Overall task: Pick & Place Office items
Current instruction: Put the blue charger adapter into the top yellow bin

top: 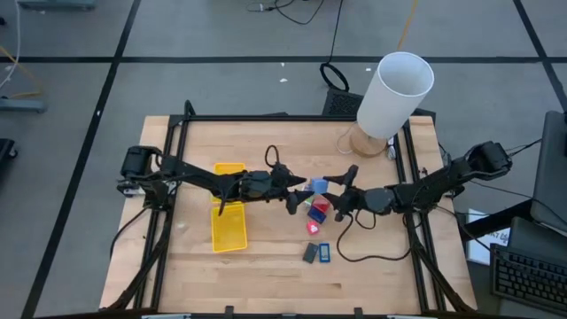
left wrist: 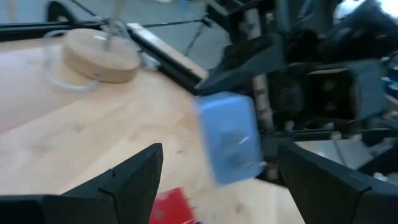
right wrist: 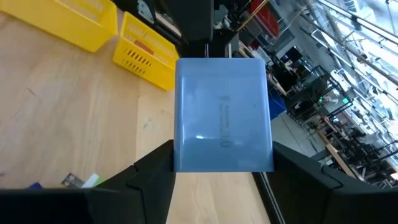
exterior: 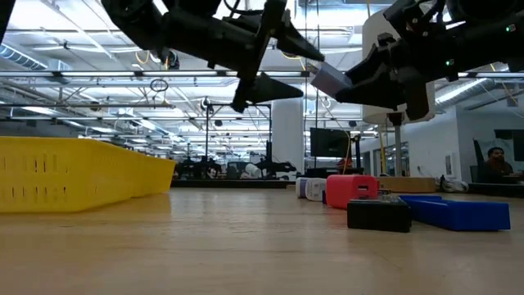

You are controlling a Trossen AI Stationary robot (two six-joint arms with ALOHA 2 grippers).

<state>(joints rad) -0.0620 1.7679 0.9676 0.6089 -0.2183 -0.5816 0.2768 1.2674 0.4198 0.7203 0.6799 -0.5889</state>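
A pale blue block (right wrist: 222, 112) hangs in the air above the table's middle, also seen as the block (top: 319, 186) from above and the block (exterior: 330, 79) at table height. My right gripper (right wrist: 222, 149) is shut on it, coming in from the right (top: 341, 188). My left gripper (left wrist: 219, 152) is open and faces the block (left wrist: 229, 140) from the left, one finger on each side with a gap. Red (top: 314, 228), blue (top: 316, 213), dark grey (top: 309, 253) and flat blue (top: 324, 252) pieces lie on the table below. My right gripper pinches the pale blue block between its two fingers, on two opposite side faces near the end toward the wrist (right wrist: 186, 155). The fingers come about level from the table's right side. The block is lifted clear of the table and sticks out past the fingertips toward my left gripper.
The yellow two-compartment tray (top: 229, 213) lies left of centre, under my left arm. The big white cylinder (top: 394, 93) stands on a round wooden base (left wrist: 99, 55) at the far right corner. A black cable (top: 372, 252) loops on the table near the right. Bare wood lies along the near edge.
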